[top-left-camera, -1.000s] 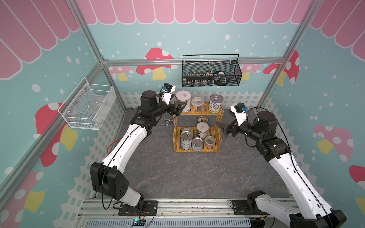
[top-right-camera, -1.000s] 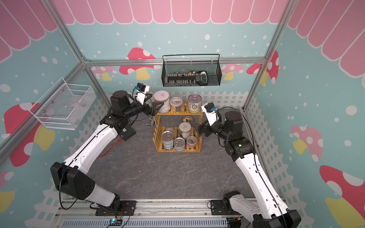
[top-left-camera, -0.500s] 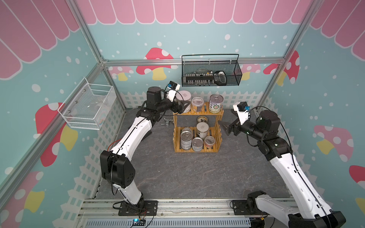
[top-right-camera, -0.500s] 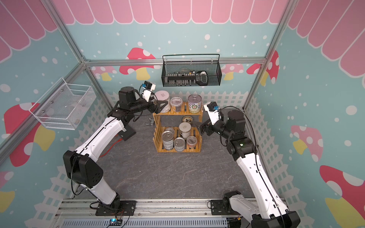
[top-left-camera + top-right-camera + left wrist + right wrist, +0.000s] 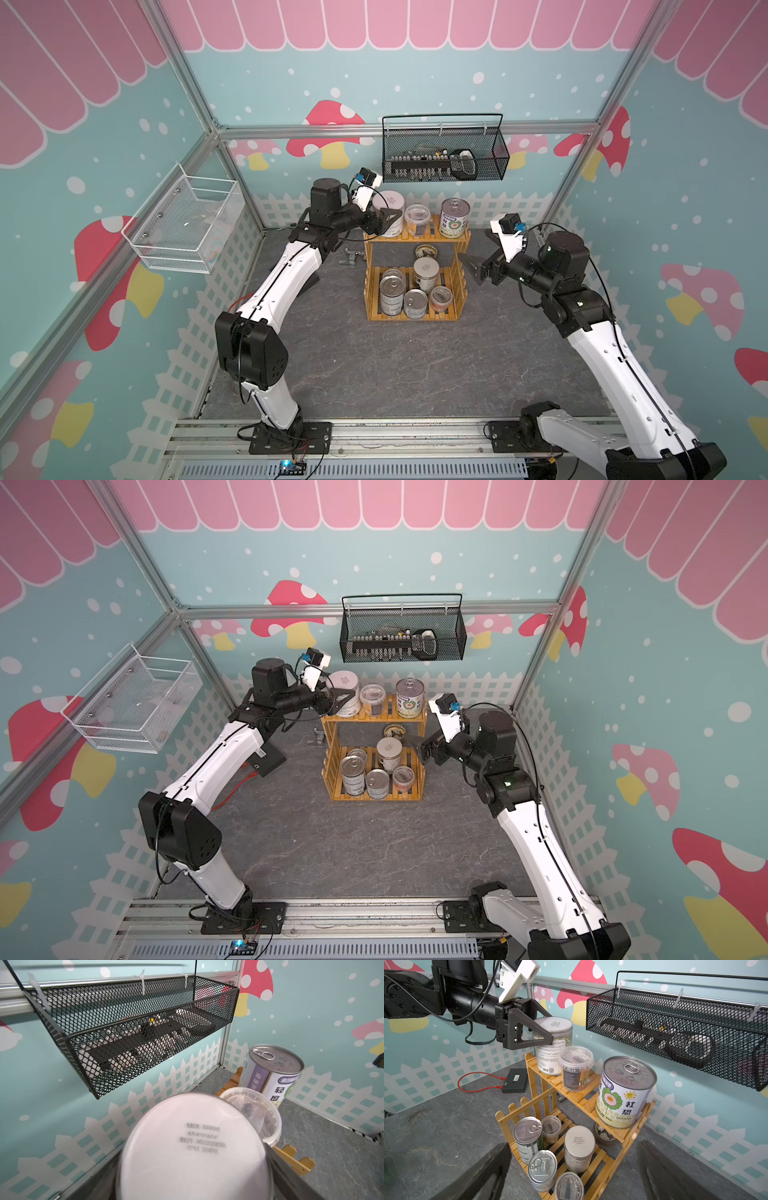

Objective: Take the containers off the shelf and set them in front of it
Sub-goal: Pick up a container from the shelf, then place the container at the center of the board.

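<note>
The left claw (image 5: 550,1028) straddles the white-lidded jar (image 5: 193,1147) at one end of the wooden shelf's (image 5: 517,1106) upper tier; whether it presses, I cannot tell. The right claw (image 5: 477,254) gapes empty beside the shelf. Next to that jar stand a clear tub (image 5: 576,1068) of dark bits and a flower-labelled tin (image 5: 625,1093). Five more containers (image 5: 543,1167) fill the lower tier. Grey stone-look counter (image 5: 415,374), teal mushroom walls (image 5: 415,83).

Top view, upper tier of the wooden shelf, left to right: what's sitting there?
White-lidded jar → small clear plastic jar → flower-label pull-tab tin.
</note>
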Controlling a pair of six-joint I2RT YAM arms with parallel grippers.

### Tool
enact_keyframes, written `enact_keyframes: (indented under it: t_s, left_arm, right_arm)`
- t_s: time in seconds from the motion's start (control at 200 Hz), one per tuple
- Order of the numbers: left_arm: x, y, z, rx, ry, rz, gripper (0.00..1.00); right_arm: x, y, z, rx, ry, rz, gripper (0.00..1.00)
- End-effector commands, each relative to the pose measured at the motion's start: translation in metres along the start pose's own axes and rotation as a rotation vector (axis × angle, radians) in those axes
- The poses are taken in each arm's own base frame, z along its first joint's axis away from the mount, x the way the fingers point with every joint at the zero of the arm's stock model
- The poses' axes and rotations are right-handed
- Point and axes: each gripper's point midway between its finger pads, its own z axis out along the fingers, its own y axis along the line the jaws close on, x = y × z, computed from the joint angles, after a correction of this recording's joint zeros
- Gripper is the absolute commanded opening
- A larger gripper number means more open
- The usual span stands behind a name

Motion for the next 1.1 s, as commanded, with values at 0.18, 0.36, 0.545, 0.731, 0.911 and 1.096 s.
enact_keyframes:
  t_s: [0.18,0.36,0.545,0.731,0.911,1.096]
  left_arm:
    - [-0.040,-0.023,-0.051,-0.044,-0.078,0.037,0.74]
    - [-0.032,-0.054,-0.081,-0.076,-0.093,0.017,0.73]
    - [0.009,-0.104,-0.097,-0.095,-0.079,-0.024,0.72]
    - [0.071,-0.145,-0.105,-0.081,-0.036,-0.143,0.69]
    - [0.139,-0.169,-0.111,-0.122,0.031,-0.236,0.66]
    - [0.202,-0.192,-0.112,-0.167,0.098,-0.296,0.65]
  right_arm:
    - [-0.005,0.012,0.001,-0.073,-0.056,-0.011,0.99]
    - [-0.002,0.025,0.001,-0.150,-0.064,-0.017,0.99]
    - [0.008,0.055,-0.006,-0.314,-0.113,-0.005,0.99]
    - [0.031,0.071,-0.013,-0.372,-0.114,0.029,0.99]
    - [0.055,0.085,-0.018,-0.420,-0.093,0.065,0.99]
    - [0.076,0.091,-0.016,-0.421,-0.066,0.066,0.99]
